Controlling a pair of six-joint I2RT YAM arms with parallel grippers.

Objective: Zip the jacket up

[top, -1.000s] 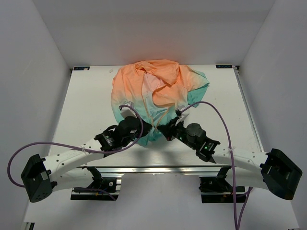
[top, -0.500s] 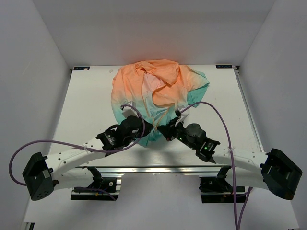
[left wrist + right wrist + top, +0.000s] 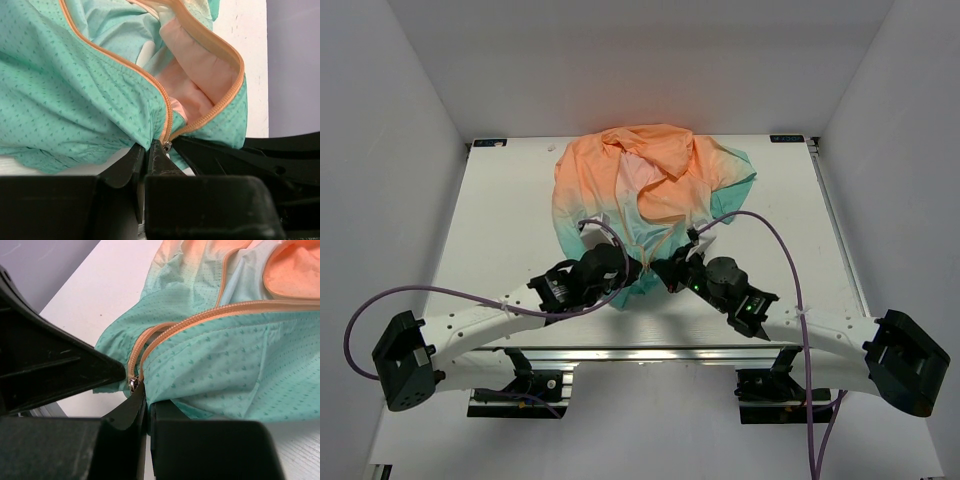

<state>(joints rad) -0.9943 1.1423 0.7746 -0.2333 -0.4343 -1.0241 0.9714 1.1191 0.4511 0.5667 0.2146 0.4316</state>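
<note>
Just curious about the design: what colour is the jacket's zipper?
Orange zipper, clearest in the left wrist view.

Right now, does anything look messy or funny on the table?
Yes. The jacket lies bunched in a crumpled heap instead of flat, and its zipper gapes open, showing the pale lining. The left gripper and right gripper pinch the green hem at the zipper's bottom.

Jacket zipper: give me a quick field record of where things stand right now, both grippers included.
jacket: crumpled on the table, teal hem nearest the arms
zipper: open, halves spreading apart from the hem
slider: at the bottom end
left gripper: shut on the hem beside the slider
right gripper: shut on the hem, from the opposite side
</note>
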